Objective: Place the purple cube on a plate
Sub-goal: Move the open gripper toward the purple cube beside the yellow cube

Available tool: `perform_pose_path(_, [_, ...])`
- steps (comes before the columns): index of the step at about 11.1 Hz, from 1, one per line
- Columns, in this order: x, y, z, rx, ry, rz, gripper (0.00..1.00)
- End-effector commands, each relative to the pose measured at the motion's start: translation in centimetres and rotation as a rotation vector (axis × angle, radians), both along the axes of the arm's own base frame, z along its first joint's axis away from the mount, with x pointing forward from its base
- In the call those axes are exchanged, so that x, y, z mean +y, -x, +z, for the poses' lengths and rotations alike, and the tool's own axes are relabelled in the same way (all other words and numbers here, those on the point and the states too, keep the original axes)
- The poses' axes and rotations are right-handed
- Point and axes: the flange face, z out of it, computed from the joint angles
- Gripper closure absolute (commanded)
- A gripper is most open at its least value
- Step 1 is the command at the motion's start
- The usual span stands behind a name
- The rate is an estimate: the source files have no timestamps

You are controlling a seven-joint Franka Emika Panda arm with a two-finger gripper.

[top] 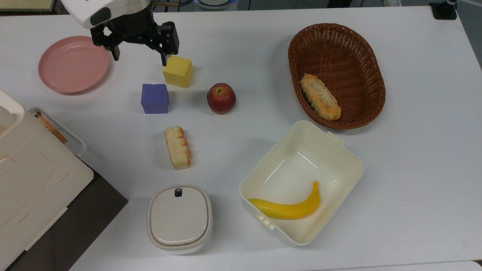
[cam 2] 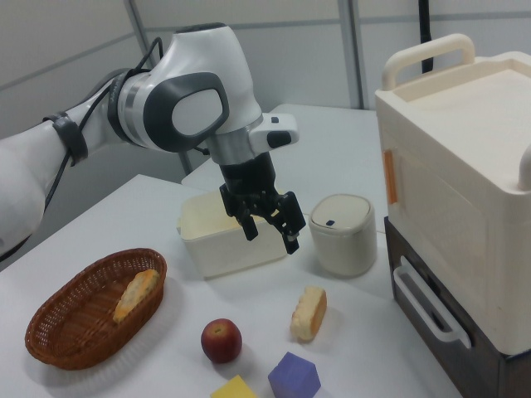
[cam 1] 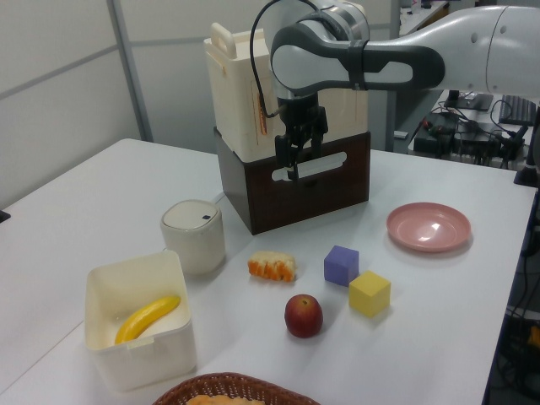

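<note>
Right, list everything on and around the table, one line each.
purple cube: 1, blue-purple, on the table beside the yellow cube
plate: 1, pink, top view's upper left
yellow cube: 1, yellow, below the end effector
apple: 1, red, mid-table
pastries: 2, orange-cream, one on the table, one in the basket
basket: 1, brown wicker
box: 1, cream, holds the banana
banana: 1, yellow
lidded container: 1, off-white
cabinet: 1, cream on brown
end effector: 1, black, open, raised

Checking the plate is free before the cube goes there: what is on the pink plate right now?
Nothing lies on the plate; its pink inside is bare in the left view. In the top view the open tool overlaps its rim. The purple cube sits on the table.
</note>
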Motion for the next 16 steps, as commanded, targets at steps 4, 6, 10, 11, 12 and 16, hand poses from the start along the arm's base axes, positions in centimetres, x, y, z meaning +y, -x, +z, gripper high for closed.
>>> perform_pose_path(4, [-0.7, 0.9, 0.4, 0.012, -0.007, 0.115, 0.0])
perform_pose_path(6, [-0.3, 1.4, 0.6, 0.034, -0.02, 0.157, 0.0])
perform_pose_path(10, [-0.2, 1.8, 0.6, 0.061, -0.028, 0.17, 0.0])
perform_pose_path(11, [-0.2, 1.8, 0.6, 0.061, -0.027, 0.172, 0.0])
perform_pose_path(12, [-0.1, 1.7, 0.6, 0.06, -0.028, 0.174, 0.0])
perform_pose_path(16, [1.0, 1.5, 0.4, 0.074, 0.008, 0.194, 0.0])
